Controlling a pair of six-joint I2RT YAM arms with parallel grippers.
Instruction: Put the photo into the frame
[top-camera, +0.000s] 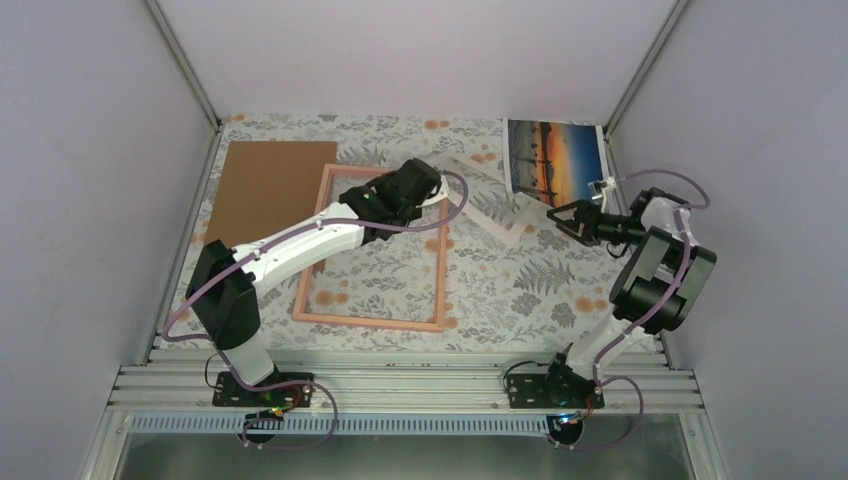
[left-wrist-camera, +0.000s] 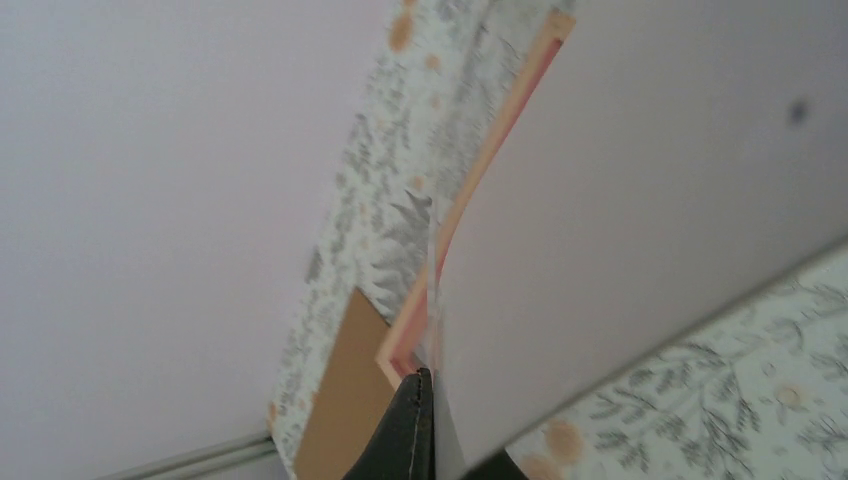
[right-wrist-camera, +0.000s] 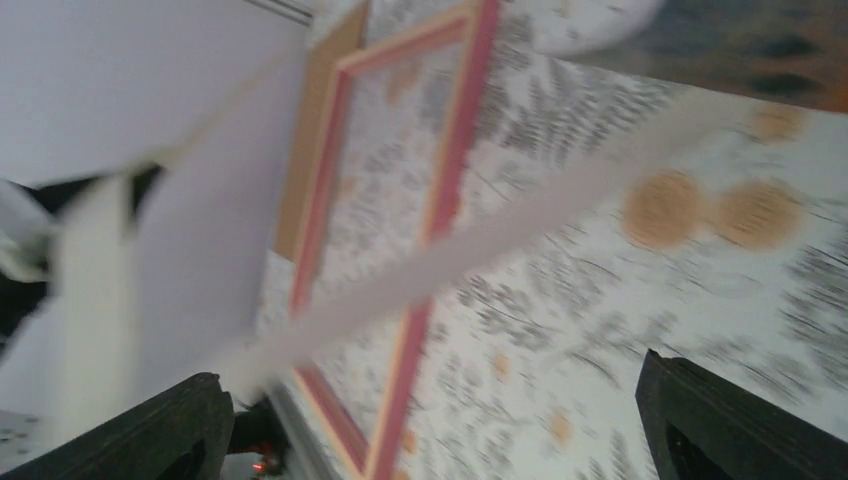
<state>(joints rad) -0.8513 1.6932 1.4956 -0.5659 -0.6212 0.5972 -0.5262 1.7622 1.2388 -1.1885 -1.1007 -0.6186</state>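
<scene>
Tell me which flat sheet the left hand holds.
The white mat board with the cut-out window: the shut left hand pinches its edge. The brown cardboard sheet and the sunset photo are in no hand's grip.

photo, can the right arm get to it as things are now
Probably yes. The right gripper is open and close to the photo, which is at the far right corner of the table. Nothing lies on the photo; but the white mat held by the left gripper reaches over its near left corner.

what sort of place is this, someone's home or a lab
Probably a robot test booth, not a home: plain pale walls box in a flower-patterned table, and the left arm and right arm are bolted to metal rails.
</scene>
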